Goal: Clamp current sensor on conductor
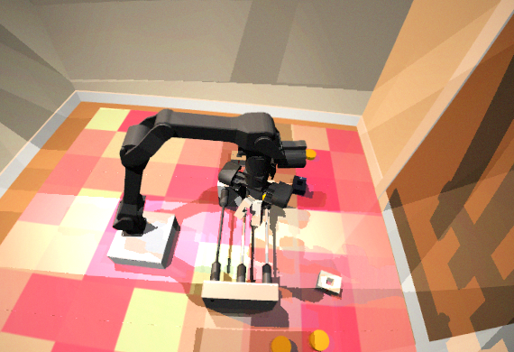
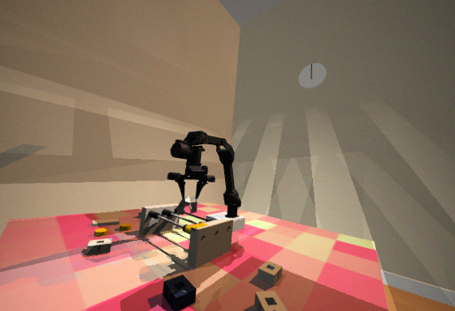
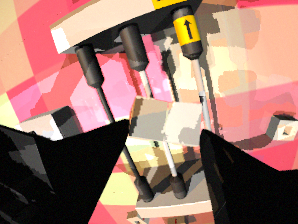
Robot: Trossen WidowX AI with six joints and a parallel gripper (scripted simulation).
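Observation:
My gripper [image 1: 251, 208] [image 2: 190, 198] [image 3: 164, 129] is shut on the pale split-core sensor [image 1: 256, 214] [image 2: 193, 206] [image 3: 185, 122]. Its two parts show side by side at an angle in the wrist view; its arrow and inner opening cannot be made out. The sensor hangs above the rack of three conductors. In the wrist view it covers part of the middle conductor [image 3: 170, 159], and its right edge lies beside the LOAD conductor [image 3: 199, 75] [image 1: 267, 239]. The LOAD conductor's sleeve has a yellow arrow label [image 3: 188, 30]. The yellow LOAD marker [image 2: 199, 226] is on the rack's end block.
The rack's end blocks [image 1: 239, 291] [image 2: 218, 241] stand at both ends of the conductors. A white block with a hole [image 1: 323, 283] [image 2: 99, 248], a dark block [image 1: 296, 186] [image 2: 172, 293], tan blocks [image 2: 267, 276] and yellow discs [image 1: 319, 339] [image 2: 100, 232] lie around the rack.

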